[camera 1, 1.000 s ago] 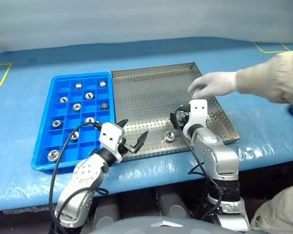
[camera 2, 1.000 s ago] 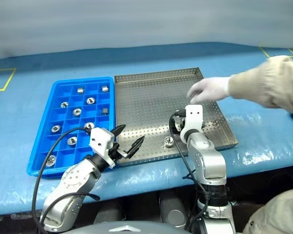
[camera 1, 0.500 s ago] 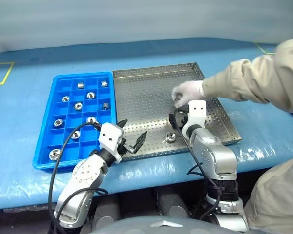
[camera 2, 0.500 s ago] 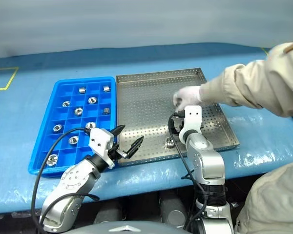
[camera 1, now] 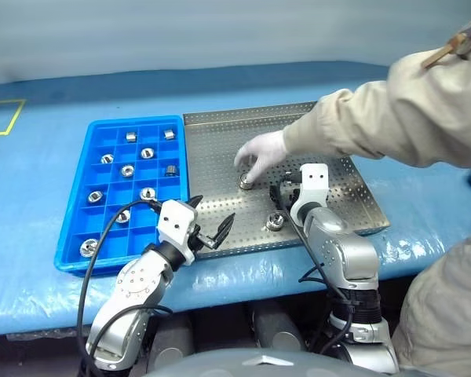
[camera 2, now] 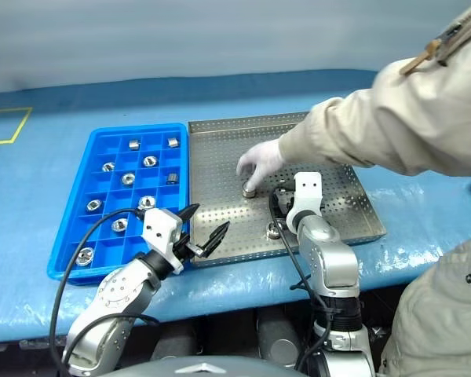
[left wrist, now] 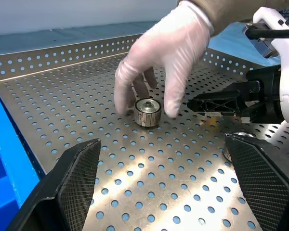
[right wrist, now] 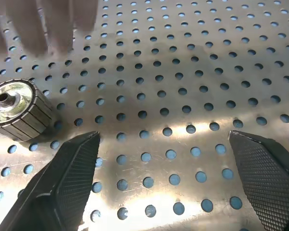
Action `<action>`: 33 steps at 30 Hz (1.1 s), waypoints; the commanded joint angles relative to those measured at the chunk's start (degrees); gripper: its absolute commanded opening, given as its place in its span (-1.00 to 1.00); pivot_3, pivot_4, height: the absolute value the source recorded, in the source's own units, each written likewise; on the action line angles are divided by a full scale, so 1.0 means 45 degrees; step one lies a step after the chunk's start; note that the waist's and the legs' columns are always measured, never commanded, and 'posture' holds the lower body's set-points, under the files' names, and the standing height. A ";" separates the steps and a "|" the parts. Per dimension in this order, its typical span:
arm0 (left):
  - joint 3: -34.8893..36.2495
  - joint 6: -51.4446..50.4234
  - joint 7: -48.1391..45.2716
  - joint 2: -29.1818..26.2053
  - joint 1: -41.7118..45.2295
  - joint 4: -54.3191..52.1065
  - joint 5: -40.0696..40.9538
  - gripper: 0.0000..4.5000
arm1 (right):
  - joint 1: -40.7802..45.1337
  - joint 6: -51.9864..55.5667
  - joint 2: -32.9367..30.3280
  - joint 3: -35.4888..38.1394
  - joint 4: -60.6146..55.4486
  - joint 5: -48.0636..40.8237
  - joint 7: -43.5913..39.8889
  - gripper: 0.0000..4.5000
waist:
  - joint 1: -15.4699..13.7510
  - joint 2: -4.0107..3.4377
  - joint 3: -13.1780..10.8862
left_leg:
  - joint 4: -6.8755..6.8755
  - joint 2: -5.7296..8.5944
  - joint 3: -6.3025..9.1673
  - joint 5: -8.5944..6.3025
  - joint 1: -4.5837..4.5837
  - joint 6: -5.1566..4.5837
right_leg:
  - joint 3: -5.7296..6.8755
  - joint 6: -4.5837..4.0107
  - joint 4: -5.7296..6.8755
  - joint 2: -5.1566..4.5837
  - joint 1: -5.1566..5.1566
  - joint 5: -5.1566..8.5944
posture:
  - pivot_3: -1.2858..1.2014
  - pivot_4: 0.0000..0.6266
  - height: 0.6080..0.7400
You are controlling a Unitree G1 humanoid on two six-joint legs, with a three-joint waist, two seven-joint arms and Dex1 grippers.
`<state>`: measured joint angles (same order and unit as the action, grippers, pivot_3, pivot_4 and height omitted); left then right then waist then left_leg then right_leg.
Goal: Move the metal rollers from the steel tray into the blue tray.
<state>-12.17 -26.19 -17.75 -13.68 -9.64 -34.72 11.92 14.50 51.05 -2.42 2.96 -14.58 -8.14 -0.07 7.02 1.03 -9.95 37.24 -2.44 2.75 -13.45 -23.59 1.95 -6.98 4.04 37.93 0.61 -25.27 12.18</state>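
Note:
The steel tray [camera 1: 220,137] lies in the middle of the table, and the blue tray [camera 1: 72,253] sits against its left side with several metal rollers [camera 1: 147,153] in its compartments. A person's gloved hand [camera 1: 259,151] reaches into the steel tray, fingers around an upright roller [left wrist: 148,112]. A second roller [camera 1: 275,221] lies near the tray's front rim. My left gripper [camera 1: 216,208] hovers open at the tray's front left corner, with nothing between its fingers. My right gripper [right wrist: 162,137] is open and empty over the perforated floor, with the hand's roller [right wrist: 15,109] just to its left.
The person's beige sleeve [camera 1: 377,118] stretches in from the right across the steel tray's far right part. The table is covered in blue cloth [camera 1: 47,86] with yellow tape marks [camera 1: 4,118] at the far left. A black cable [camera 1: 102,236] loops over the blue tray's front.
The person's hand has come in from the right to the middle of the steel tray, and a roller now stands under it. Both grippers have stayed still and open.

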 commanded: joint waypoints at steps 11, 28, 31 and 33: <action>-0.0001 0.0043 0.0192 0.0062 -0.0072 -0.0654 0.0052 1.00 | 0.1640 -0.0853 0.0408 -0.0391 0.0163 -0.0084 -0.0177 1.00 | -0.0039 -0.0004 0.0004 | 0.0006 0.0001 0.0002 0.0002 0.0005 -0.0002 | 0.0001 0.0001 0.0005 0.0002 0.0006 -0.0006 | 0.03 -0.52 1.00; 0.0030 0.0147 0.0767 0.0000 -0.0896 -0.1378 -0.0220 1.00 | 0.2445 -0.3315 0.1281 -0.1649 0.4275 0.0843 -0.0278 1.00 | -0.0758 -0.0005 0.0007 | 0.0006 0.0002 0.0005 0.0003 0.0005 -0.0003 | 0.0007 -0.0002 0.0001 -0.0001 0.0011 -0.0010 | 0.10 -0.52 1.00; -0.0001 0.0103 0.0830 0.0005 -0.0944 -0.1440 -0.0222 1.00 | 0.2136 -0.3279 0.1262 -0.1720 0.4128 0.0892 -0.0298 0.72 | -0.0806 -0.0005 0.0008 | 0.0007 0.0003 0.0004 0.0003 0.0004 -0.0003 | 0.0007 -0.0002 -0.0002 -0.0003 0.0012 -0.0010 | 0.11 -0.52 1.00; -0.0020 0.0092 0.0876 0.0004 -0.0968 -0.1465 -0.0222 1.00 | 0.1975 -0.3104 0.1256 -0.1760 0.3834 0.0822 -0.0397 0.43 | -0.0810 -0.0006 0.0010 | 0.0007 0.0003 0.0005 0.0003 0.0005 -0.0003 | 0.0009 -0.0002 -0.0001 -0.0002 0.0013 -0.0010 | 0.11 -0.52 1.00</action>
<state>-11.88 -26.15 -13.91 -13.73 -14.09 -38.39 11.31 23.78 37.06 3.07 -4.82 5.40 -4.34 -1.46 3.38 1.00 -9.91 37.28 -2.43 2.78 -13.44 -23.55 1.93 -6.94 4.03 37.92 0.60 -25.20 12.14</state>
